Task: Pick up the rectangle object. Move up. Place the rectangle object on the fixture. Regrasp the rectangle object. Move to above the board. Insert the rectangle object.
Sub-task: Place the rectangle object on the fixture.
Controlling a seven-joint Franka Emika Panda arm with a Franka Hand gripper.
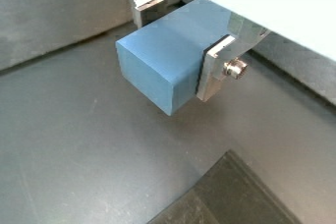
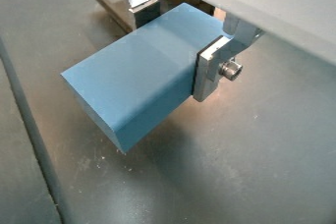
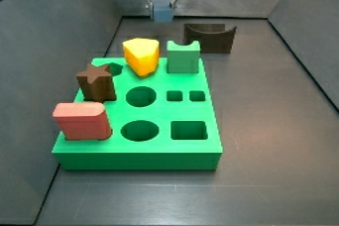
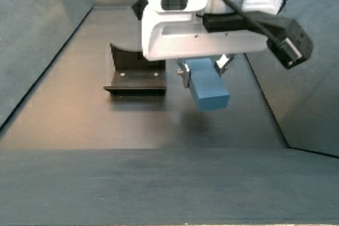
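Rectangle object point(image 4: 207, 84): held off the floor, at 3 o'clock of the fixture point(image 4: 134, 72); long axis tilted, free end angled downward.
Gripper point(image 2: 174, 33): jaws closed on the block's upper end, pads against opposite faces.
Hidden: only the block's upper end masked by the gripper in a side view point(image 3: 162, 13); the board point(image 3: 139, 131) seen only there.

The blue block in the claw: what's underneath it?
Only bare grey floor lies under the rectangle object, held aloft by the claw. The fixture stands off to one side. The block's far end sticks out below the fingers.
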